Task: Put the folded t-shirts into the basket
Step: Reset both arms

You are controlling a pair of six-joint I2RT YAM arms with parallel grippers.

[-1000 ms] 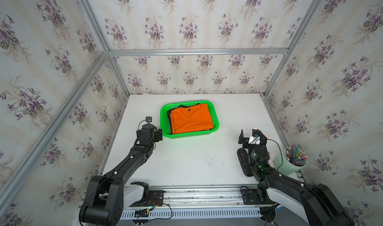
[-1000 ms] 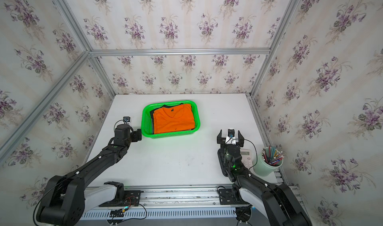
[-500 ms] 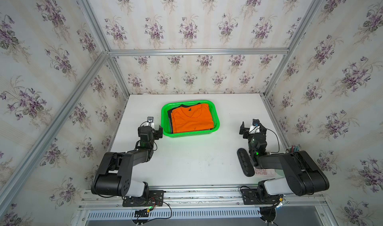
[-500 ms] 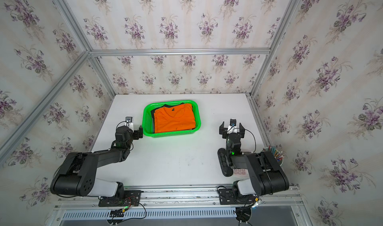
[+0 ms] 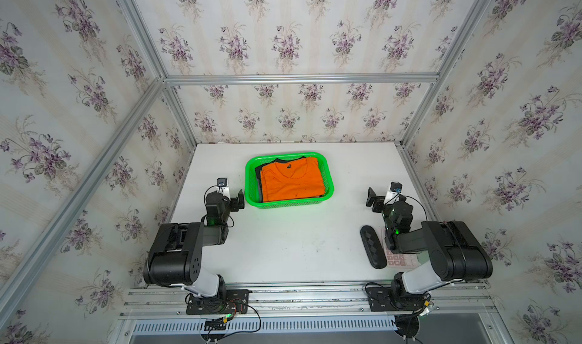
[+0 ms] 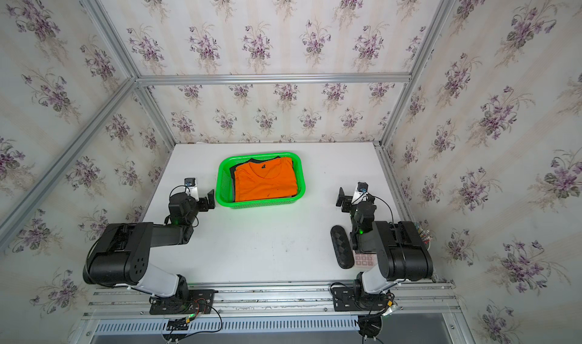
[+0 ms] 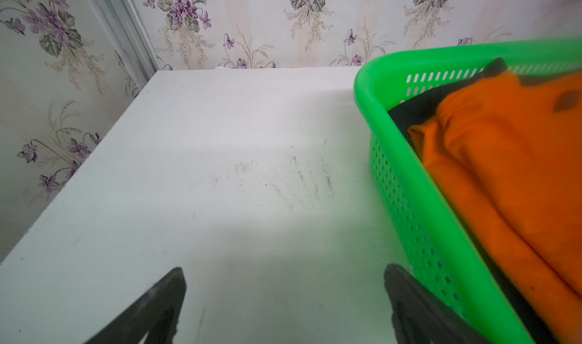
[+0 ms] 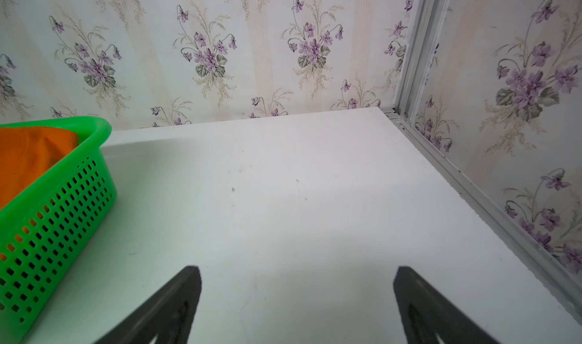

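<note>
Basket (image 5: 289,203) (image 6: 261,203): green perforated plastic. It stands on the white table (image 5: 299,241) in the rear half, slightly left of mid-width and apart from the rear edge.
Orange t-shirt (image 5: 293,181): folded, lying inside the basket on top of the stack. It covers most of the floor area.
Dark shirts (image 7: 419,101): folded cloth under the orange t-shirt, inside the basket. Only strips show along the left and rear sides, and the grey and black layers cannot be told apart reliably.
Neck label (image 5: 289,166): small dark patch at the orange collar, on the side toward the rear edge. The print is too small to read.
Left gripper (image 7: 283,274): jaws spread wide with nothing between them. It sits low over the table, just beside the basket's front-left corner. Whether the nearer finger touches the basket wall cannot be told.
Right gripper (image 8: 296,273): jaws spread wide, nothing held. It is over bare table near the right edge, well apart from the basket.
Black oblong case (image 5: 373,246): diamond-textured, flat on the table near the front-right corner, just beside the right arm (image 5: 441,248).
Pink keypad (image 5: 400,260): flat item with rows of keys, between the black oblong case and the right edge, partly covered by the right arm. The key print is too small to read.
Scuff marks (image 7: 283,181): dark streaks on the table to the left of the basket.
Wallpaper panels (image 5: 283,43): floral, set in an aluminium frame (image 5: 299,78). They close off the table's left, rear and right edges.
</note>
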